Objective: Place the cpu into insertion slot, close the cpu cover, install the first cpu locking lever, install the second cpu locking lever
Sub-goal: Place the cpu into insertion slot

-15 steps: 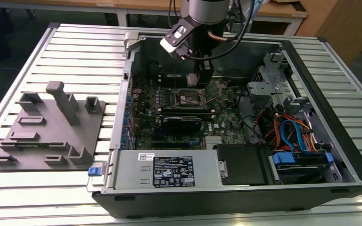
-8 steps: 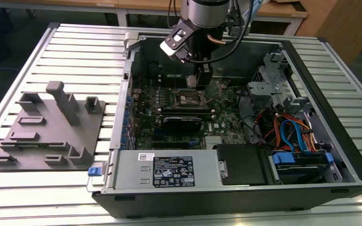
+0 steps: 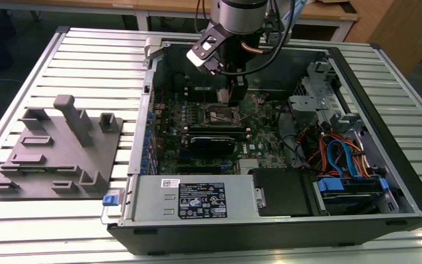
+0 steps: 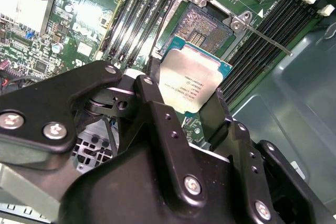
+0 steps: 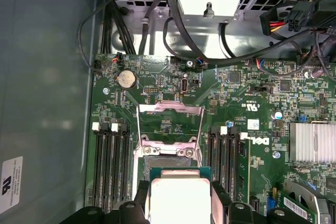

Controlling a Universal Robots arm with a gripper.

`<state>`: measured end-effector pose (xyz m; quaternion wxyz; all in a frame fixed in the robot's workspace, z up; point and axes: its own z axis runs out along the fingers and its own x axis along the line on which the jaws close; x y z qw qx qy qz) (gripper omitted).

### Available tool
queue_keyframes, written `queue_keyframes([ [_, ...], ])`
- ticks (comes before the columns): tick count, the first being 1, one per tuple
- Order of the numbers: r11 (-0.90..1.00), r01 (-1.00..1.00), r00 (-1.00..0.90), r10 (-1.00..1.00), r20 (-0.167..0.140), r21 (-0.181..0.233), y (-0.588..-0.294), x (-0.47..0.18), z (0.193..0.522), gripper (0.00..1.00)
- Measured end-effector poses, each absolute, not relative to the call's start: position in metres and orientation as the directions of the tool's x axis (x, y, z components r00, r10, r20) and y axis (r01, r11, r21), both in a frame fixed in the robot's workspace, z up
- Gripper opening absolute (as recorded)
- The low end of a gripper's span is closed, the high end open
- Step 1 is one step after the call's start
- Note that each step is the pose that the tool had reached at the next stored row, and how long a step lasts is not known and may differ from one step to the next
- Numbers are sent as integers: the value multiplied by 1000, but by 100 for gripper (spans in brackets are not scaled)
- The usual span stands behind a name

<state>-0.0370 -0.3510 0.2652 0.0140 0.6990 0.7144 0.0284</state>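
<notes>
Inside the open computer case [image 3: 409, 165], the gripper [image 4: 184, 86] clamps the cpu [image 4: 193, 77] flat by two edges, with the insertion slot [image 3: 222, 116] close by at about seven o'clock in the exterior view.

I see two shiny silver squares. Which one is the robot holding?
The smooth, flat cpu with the green edge, pinched in the gripper by the open socket. The other square, the ribbed heatsink, sits fixed on the green board.

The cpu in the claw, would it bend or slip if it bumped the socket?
Probably stiff: the cpu is a flat metal-faced plate, unbent in the claw. Likely light, being thin. Held only by two edges, it might slip.
</notes>
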Motion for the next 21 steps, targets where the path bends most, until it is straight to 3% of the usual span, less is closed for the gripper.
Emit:
queue_keyframes([
  [21, 21, 998, -22, 1000, 20, 59, -350, -37, 235, 54],
])
